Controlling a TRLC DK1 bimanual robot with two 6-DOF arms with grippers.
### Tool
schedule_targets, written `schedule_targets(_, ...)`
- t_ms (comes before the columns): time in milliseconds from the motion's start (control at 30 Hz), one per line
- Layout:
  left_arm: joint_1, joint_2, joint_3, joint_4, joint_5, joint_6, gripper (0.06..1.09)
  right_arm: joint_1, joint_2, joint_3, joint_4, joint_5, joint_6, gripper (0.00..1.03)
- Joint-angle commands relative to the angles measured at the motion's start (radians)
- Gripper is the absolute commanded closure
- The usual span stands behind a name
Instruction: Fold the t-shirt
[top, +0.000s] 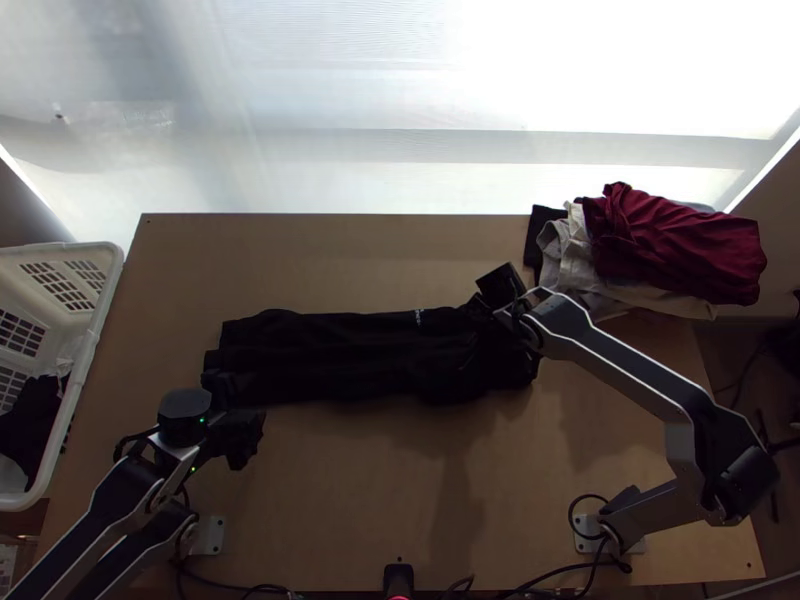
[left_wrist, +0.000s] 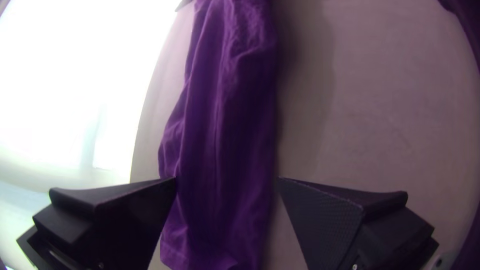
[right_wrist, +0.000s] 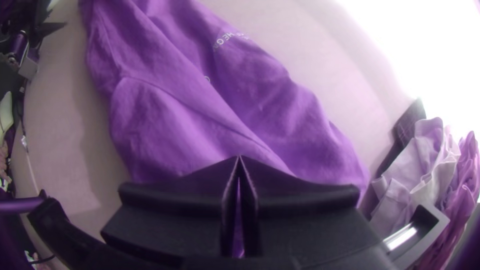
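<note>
The dark t-shirt (top: 350, 355) lies in a long strip on the desk (top: 350, 500), going from 9 to 3 o'clock. At its 8 o'clock, the left hand (top: 243, 420) is wide open with nothing in it. Near its 2 o'clock, the right hand (top: 488, 318) has its tips together; I can't tell if it pinches cloth. A clothes pile (top: 675, 245) sits at the desk's 2 o'clock.
</note>
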Motion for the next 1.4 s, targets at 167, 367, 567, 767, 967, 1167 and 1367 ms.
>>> schedule_targets(167, -0.015, 0.139, -0.106, 0.147, -0.048, 0.049, 0.1, -0.005, 0.001, -0.05, 0.05, 0.0, 0.006, 1.0)
schedule_targets(367, 0.034, 0.262, -0.118, 0.293, -0.068, 0.076, 0.1, -0.015, -0.025, -0.055, 0.05, 0.001, 0.006, 1.0)
schedule_targets(567, 0.054, 0.302, -0.095, 0.354, -0.091, 0.091, 0.1, -0.012, -0.037, -0.06, 0.05, 0.0, 0.006, 1.0)
schedule_targets(767, 0.069, 0.432, -0.123, 0.474, -0.108, 0.098, 0.1, -0.01, -0.03, -0.063, 0.059, 0.0, 0.008, 1.0)
schedule_targets(967, 0.08, 0.546, -0.102, 0.57, -0.119, 0.091, 0.1, -0.007, 0.003, -0.05, 0.102, 0.0, 0.015, 1.0)
schedule_targets(1167, 0.101, 0.604, -0.071, 0.573, -0.117, 0.091, 0.1, 0.007, 0.053, -0.02, 0.126, -0.004, 0.015, 1.0)
schedule_targets(1367, 0.111, 0.639, -0.037, 0.573, -0.117, 0.085, 0.12, 0.005, 0.21, -0.03, 0.258, -0.03, 0.011, 1.0)
